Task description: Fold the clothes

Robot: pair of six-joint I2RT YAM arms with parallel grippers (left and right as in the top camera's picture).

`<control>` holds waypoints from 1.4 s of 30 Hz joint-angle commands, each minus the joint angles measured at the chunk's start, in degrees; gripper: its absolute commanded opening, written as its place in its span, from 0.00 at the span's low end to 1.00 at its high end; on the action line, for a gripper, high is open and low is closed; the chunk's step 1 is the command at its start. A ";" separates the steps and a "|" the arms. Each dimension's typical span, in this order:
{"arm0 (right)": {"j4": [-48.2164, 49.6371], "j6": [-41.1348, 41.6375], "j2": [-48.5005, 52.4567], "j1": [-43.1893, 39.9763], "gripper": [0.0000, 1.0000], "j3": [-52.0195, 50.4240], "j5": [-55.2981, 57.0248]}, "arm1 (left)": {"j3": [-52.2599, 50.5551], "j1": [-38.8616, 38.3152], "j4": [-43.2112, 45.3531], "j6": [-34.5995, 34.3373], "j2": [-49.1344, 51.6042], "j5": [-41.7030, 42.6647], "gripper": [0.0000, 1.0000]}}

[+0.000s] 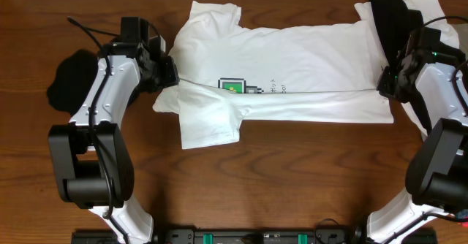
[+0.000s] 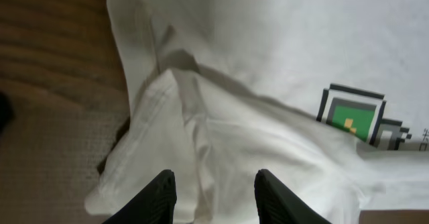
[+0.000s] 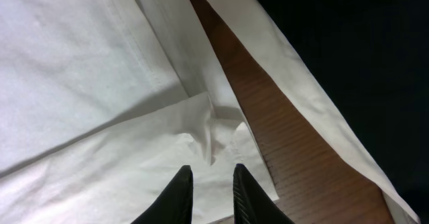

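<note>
A white T-shirt (image 1: 307, 61) lies spread sideways across the table, its lower long edge folded up over the green pixel print (image 1: 232, 86). One sleeve sticks out toward the front left (image 1: 208, 123). My left gripper (image 1: 170, 74) sits at the shirt's left end; in the left wrist view it is open (image 2: 214, 177) over bunched white fabric (image 2: 201, 117), with the print (image 2: 352, 113) to the right. My right gripper (image 1: 383, 83) is at the right end; its jaws stand slightly apart (image 3: 212, 169) just above the folded corner (image 3: 214, 127), gripping nothing.
A black garment (image 1: 391, 17) lies on another white one (image 1: 439, 6) at the back right, close to the right arm. Another black garment (image 1: 69, 79) lies at the far left. Bare wood table (image 1: 292, 171) stretches along the front.
</note>
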 commanded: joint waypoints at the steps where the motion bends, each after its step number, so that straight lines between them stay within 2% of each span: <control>1: 0.09 0.26 0.48 -0.22 0.17 -0.04 0.74 | -0.17 0.20 -1.38 -0.09 0.76 -0.52 0.41; 5: -1.64 -0.98 0.48 -0.15 0.15 -0.04 -2.54 | -0.17 0.20 -4.22 -0.09 0.76 -0.52 0.41; 9: -2.91 -1.07 0.55 -0.11 0.18 -0.94 -2.43 | -0.17 0.20 -7.28 -0.09 0.76 -0.52 0.41; 12: -2.69 -2.69 0.92 -0.11 0.11 -2.12 -3.82 | -0.17 0.20 -9.14 -0.09 0.76 -0.52 0.40; 16: -1.88 -5.49 2.21 -0.07 0.11 -2.89 -7.39 | -0.17 0.20 -10.99 -0.11 0.76 -0.50 0.36; 20: -0.09 -5.81 4.26 -0.07 0.11 -2.89 -7.37 | -0.17 0.20 -11.15 -0.11 0.76 -0.50 0.36; 25: 6.34 -5.46 6.95 -0.15 0.13 -2.89 -5.99 | -0.17 0.20 -11.15 -0.09 0.76 -0.52 0.36; 29: 10.21 0.46 7.17 -0.46 0.12 -2.89 1.07 | -0.17 0.20 -11.17 -0.09 0.76 -0.52 0.36; 42: 10.67 1.31 7.13 -1.01 0.15 -2.67 3.10 | -0.17 0.20 -12.87 -0.09 0.76 -0.50 0.36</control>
